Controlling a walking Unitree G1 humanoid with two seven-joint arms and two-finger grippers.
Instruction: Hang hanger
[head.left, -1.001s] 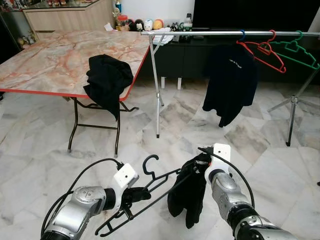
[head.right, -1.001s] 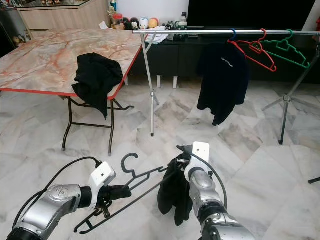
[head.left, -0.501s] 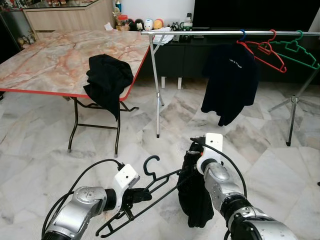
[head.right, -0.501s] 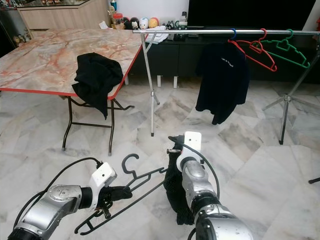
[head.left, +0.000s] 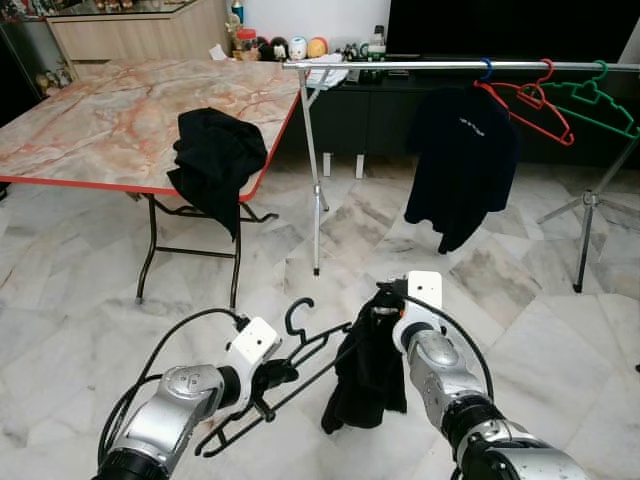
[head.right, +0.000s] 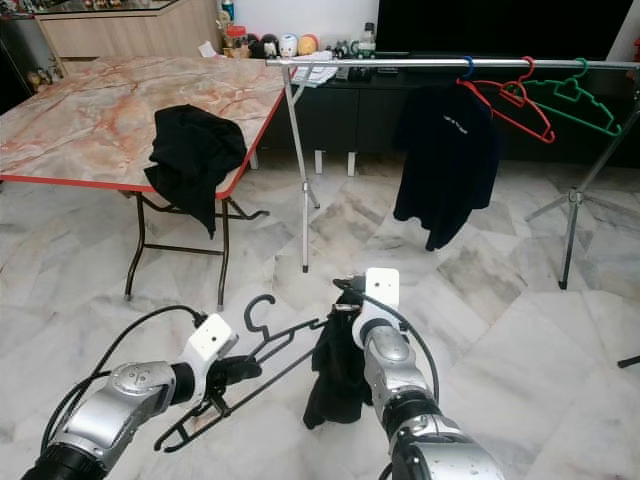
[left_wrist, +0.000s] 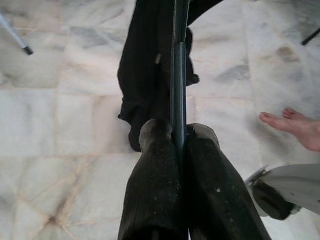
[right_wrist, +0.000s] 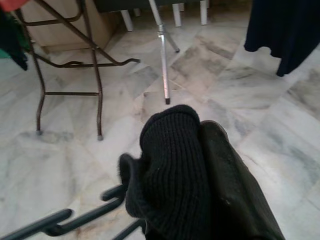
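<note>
My left gripper (head.left: 268, 380) is shut on the lower bar of a black hanger (head.left: 300, 345), held low over the floor with its hook pointing up. In the left wrist view the fingers (left_wrist: 155, 180) clamp the hanger's bar (left_wrist: 179, 75). My right gripper (head.left: 385, 300) is shut on a black garment (head.left: 365, 375), which hangs limp over the hanger's right end. The right wrist view has the garment (right_wrist: 170, 165) bunched against one finger (right_wrist: 225, 175). Further ahead stands a metal clothes rail (head.left: 400, 65).
On the rail hang a dark shirt (head.left: 462, 160), a red hanger (head.left: 530, 105) and a green hanger (head.left: 590, 105). A marble-top folding table (head.left: 100, 120) stands to the left with a black cloth (head.left: 212, 160) draped over its edge. A person's bare foot (left_wrist: 295, 127) is on the floor nearby.
The left gripper has moved the hanger a little. The right gripper has shifted left with the garment, whose lower end has swung left under the hanger.
</note>
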